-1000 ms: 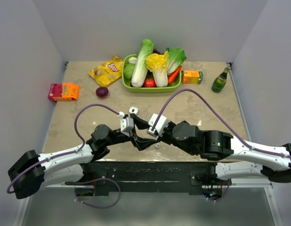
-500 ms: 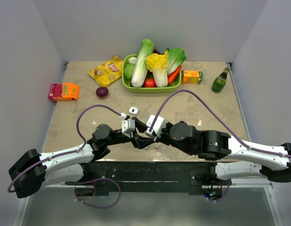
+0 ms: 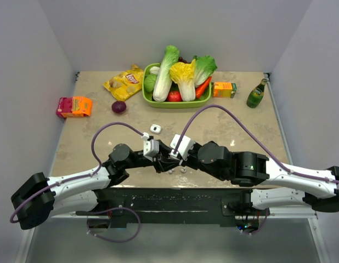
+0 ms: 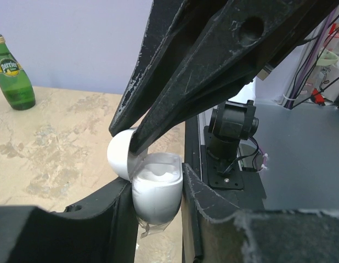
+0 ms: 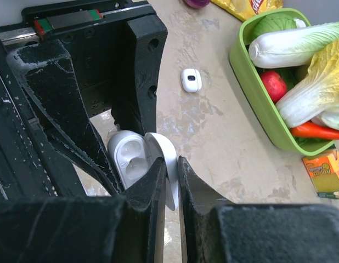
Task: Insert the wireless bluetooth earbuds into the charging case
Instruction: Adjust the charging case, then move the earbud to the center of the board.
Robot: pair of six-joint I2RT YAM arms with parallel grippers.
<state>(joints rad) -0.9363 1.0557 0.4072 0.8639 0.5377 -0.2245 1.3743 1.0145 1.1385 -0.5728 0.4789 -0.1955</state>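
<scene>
The left end effector (image 4: 156,211) has closed within the last second and now pinches the body of the charging case (image 4: 157,189) from both sides. The right end effector (image 5: 171,164) is pressed together on the hinged lid (image 5: 163,147), holding it swung away from the body, so the wells are exposed. Both of the wireless bluetooth earbuds (image 3: 183,170) appear to lie on the table (image 3: 103,142) just beside the case, on its near side. A white oblong item (image 5: 191,80) rests beyond the case. Judgement: the case is secured and open. Bud pickup and insertion remain, yet both end effectors are occupied.
</scene>
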